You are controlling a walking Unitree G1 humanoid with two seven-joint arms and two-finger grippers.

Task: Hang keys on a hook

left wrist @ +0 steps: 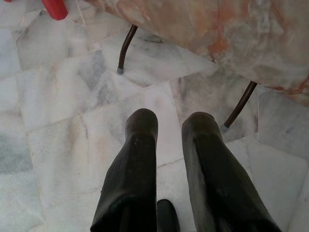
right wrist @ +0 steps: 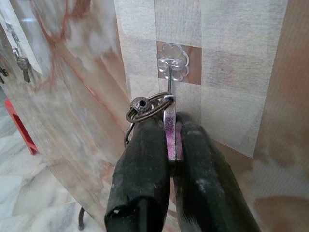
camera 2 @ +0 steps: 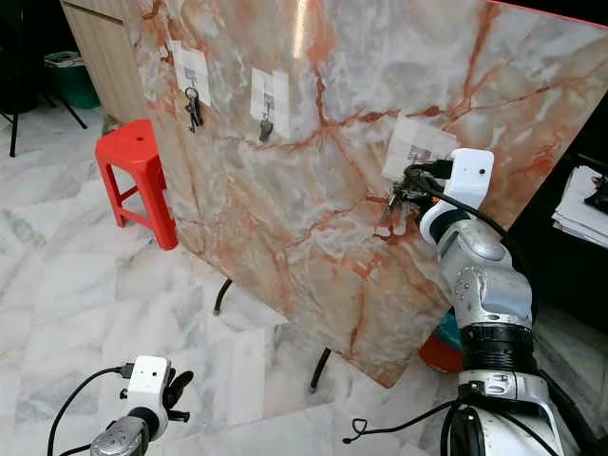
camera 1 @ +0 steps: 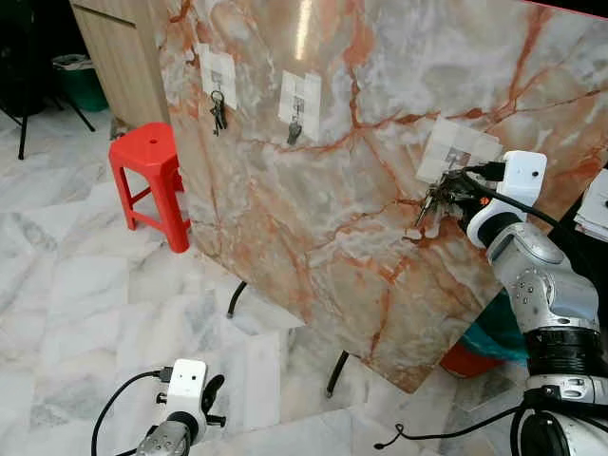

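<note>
Here right tool (right wrist: 170,145) pinches purple-tagged keys (right wrist: 170,130); steel ring touching clear hook (right wrist: 172,65).

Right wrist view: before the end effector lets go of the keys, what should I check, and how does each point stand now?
1. Right end effector shut on the keys: ok.
2. Key ring level with the hook's metal stem: ok.
3. Ring actually looped over the hook: cannot tell.
4. Hook's clear base stuck flat on its taped patch: ok.
5. This hook free of other keys: ok; the other two key sets hang on separate hooks further left.
6. Left end effector low over the floor, away from the marble board: ok.
</note>
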